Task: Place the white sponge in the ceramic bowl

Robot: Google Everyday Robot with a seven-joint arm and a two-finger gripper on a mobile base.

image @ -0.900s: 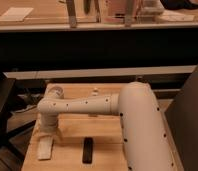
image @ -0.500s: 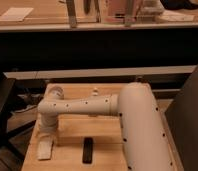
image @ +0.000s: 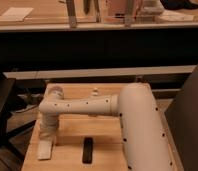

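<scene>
Looking at the gripper point(image: 46, 142) right at the white sponge point(image: 44, 151), near the table's point(image: 72, 133) front-left corner. Can't tell if clamped or loose. Could easily pinch that soft block off-centre and lose it on the lift. Seeing no ceramic bowl anywhere, either.

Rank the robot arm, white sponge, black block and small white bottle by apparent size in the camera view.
Largest: robot arm, nearest the camera.
Next: white sponge and black block, alike, unranked.
Smallest: small white bottle, though farther away.
The gripper is down at the sponge.
</scene>
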